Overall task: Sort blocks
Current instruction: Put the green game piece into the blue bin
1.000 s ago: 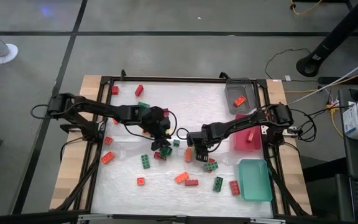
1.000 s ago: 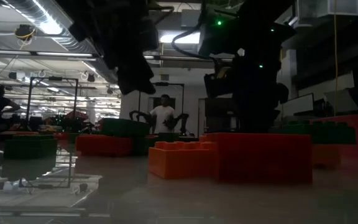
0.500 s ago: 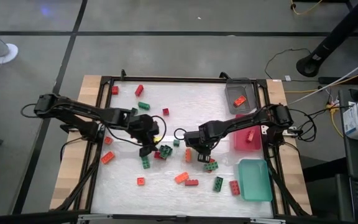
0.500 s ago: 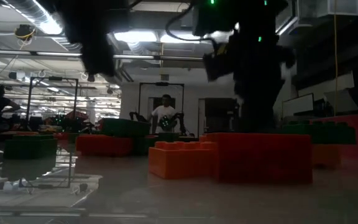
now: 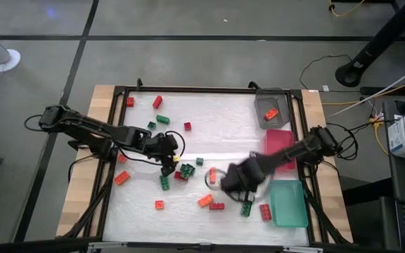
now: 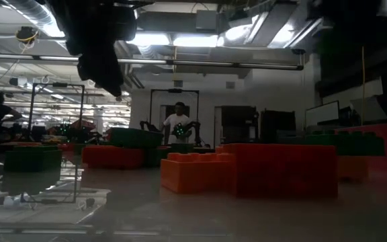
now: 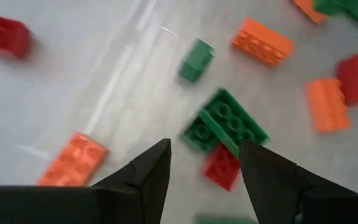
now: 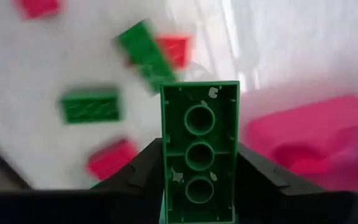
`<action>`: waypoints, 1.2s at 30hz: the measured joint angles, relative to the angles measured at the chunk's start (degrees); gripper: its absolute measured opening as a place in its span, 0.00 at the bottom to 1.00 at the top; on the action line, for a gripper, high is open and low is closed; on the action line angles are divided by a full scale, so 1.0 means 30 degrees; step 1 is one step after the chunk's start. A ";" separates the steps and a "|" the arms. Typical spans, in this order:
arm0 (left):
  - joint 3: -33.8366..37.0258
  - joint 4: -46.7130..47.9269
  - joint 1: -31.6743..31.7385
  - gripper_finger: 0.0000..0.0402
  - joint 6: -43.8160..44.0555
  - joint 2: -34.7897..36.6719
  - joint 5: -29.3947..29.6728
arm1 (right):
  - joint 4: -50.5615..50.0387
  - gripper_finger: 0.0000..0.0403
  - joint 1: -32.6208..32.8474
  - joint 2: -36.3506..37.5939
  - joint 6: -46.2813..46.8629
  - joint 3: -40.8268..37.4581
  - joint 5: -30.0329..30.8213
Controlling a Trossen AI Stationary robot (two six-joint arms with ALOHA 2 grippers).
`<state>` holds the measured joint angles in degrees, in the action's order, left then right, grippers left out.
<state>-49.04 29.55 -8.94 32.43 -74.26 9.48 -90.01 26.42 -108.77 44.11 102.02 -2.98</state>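
Red, orange and green blocks lie scattered on the white table, among them a green block (image 5: 164, 183) and an orange block (image 5: 204, 201). My left gripper (image 5: 169, 164) hangs open over the middle left, above a green block (image 7: 225, 124) and a red block (image 7: 221, 167) and touching neither. My right gripper (image 5: 233, 181) is blurred in the high view, toward the near right. It is shut on a green brick (image 8: 199, 124). My right gripper pinches the green brick by its two long sides (image 8: 166, 155) between its two fingers, which point down. The brick's hollow underside faces the wrist camera and one end sticks out past the fingertips. It is lifted clear of the table.
A grey tray (image 5: 261, 112) with one orange block stands at the far right, a pink tray (image 5: 278, 139) below it and a teal tray (image 5: 290, 204) at the near right. Large-looking orange and red blocks (image 6: 247, 168) fill the low view's middle. A person stands far behind.
My right gripper has risen from the table, out of the low view, and swung toward the near edge. My left gripper has drawn back toward the table's left edge and tipped, and is still moving slowly.
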 joint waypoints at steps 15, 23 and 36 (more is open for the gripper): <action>0.0000 -0.0063 0.0791 0.44 -0.0361 0.0000 0.0248 | -0.0023 0.38 0.9346 0.0235 1.1512 -0.0863 0.1284; 0.0000 -0.0063 0.0783 0.44 -0.0248 0.0000 0.0240 | -0.0015 0.42 1.1761 0.0234 1.4439 -0.4612 0.1136; 0.0000 0.3578 0.1131 0.44 -0.6403 -0.0007 0.0271 | 0.0094 0.43 1.1401 0.0226 1.3115 -0.7045 0.0639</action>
<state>-49.04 40.29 -5.55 13.22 -74.28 10.29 -89.73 60.62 -108.09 83.46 80.88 -1.06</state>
